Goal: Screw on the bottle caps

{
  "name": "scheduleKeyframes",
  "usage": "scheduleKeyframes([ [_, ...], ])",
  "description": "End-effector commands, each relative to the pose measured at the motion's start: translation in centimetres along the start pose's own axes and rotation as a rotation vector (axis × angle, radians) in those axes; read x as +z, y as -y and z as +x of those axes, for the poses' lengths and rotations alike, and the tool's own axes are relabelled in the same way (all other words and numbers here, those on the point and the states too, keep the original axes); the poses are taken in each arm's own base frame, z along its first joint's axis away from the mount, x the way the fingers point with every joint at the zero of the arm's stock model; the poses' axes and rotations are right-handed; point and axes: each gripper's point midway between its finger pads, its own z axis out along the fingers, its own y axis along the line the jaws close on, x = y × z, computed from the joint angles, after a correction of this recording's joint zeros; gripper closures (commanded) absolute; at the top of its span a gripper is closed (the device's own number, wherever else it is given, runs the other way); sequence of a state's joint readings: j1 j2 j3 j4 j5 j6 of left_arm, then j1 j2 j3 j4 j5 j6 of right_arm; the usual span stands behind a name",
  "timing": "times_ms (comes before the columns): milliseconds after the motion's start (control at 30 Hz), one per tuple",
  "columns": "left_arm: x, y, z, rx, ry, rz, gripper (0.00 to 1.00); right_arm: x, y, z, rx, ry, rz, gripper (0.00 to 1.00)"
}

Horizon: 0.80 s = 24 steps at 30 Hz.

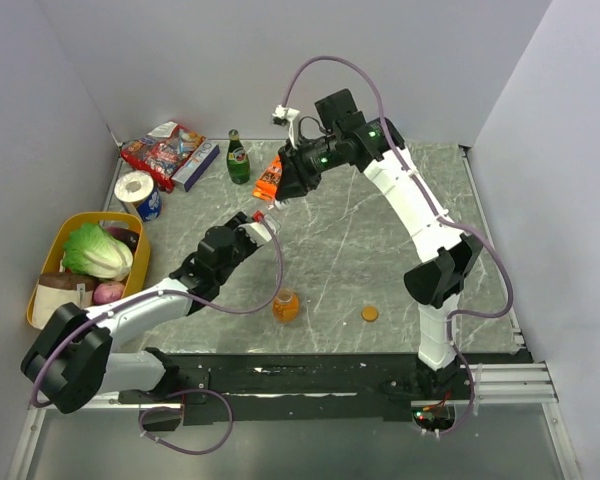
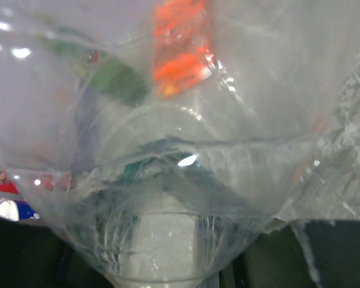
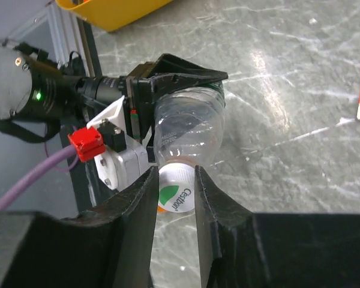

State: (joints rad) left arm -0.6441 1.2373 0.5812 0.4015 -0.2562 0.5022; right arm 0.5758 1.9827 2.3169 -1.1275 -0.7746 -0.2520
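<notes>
Clear bottle (image 3: 189,129), white cap (image 3: 175,195) at mouth

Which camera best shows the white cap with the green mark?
The right wrist view: the white cap sits close up between the fingers of the right gripper, at the mouth of the clear bottle. In the top external view the cap is hidden under that wrist. The left wrist view shows the bottle's clear wall, not the cap.

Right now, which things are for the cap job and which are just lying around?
For the job: clear bottle, white cap, orange bottle, orange-brown cap.
Just lying around: green glass bottle, snack bag, orange packet, yellow basket.
</notes>
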Motion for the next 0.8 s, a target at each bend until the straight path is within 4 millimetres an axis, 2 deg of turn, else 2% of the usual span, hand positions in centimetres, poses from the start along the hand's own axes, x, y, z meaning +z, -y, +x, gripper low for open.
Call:
scheduleKeyframes([
  [0,0.0,-4.3,-6.1,-0.112,0.155,-0.149,0.99,-3.1,-3.6,-3.6,0.022,0.095,0.015,0.62],
  [67,-0.2,-3.3,-5.3,-0.104,0.142,-0.1,0.99,-5.2,-3.2,-5.7,-0.066,0.182,0.054,0.55],
  [100,-0.3,-1.8,-4.8,-0.085,0.131,-0.019,0.99,-5.9,-3.2,-5.9,-0.124,0.205,0.049,0.5],
  [133,-0.6,-1.3,-4.6,-0.084,0.129,0.012,0.99,-6.9,-3.1,-6.2,-0.174,0.238,0.029,0.47],
  [167,-0.8,-0.8,-4.5,-0.094,0.128,0.045,0.99,-7.5,-4.0,-5.0,-0.219,0.238,0.025,0.44],
  [200,-1.3,0.6,-5.1,-0.089,0.162,0.134,0.99,-7.9,-3.9,-5.0,-0.373,0.252,0.038,0.39],
  [233,-1.7,1.4,-4.3,-0.081,0.137,0.179,0.99,-9.1,-6.1,-4.6,-0.482,0.268,0.016,0.36],
  [267,-1.9,2.0,-4.3,-0.091,0.143,0.21,0.99,-8.2,-5.9,-2.8,-0.523,0.225,0.006,0.35],
  [300,-2.5,2.5,-4.9,-0.088,0.173,0.254,0.99,-8.1,-6.2,-1.6,-0.634,0.186,0.006,0.33],
  [333,-2.9,3.0,-4.8,-0.084,0.182,0.278,0.99,-8.3,-7.0,-0.9,-0.694,0.17,0.0,0.32],
  [367,-3.1,3.1,-4.9,-0.088,0.196,0.286,0.99,-7.4,-7.5,0.4,-0.725,0.127,-0.02,0.32],
  [467,-4.1,3.6,-5.7,-0.065,0.257,0.329,0.99,-6.6,-8.4,1.7,-0.788,0.102,-0.035,0.31],
  [633,-5.0,4.4,-6.9,-0.06,0.314,0.393,0.99,-5.5,-8.5,1.2,-0.828,0.129,0.0,0.3],
  [767,-5.5,4.6,-7.6,-0.054,0.346,0.413,0.99,-5.0,-8.3,0.0,-0.761,0.157,0.01,0.31],
])
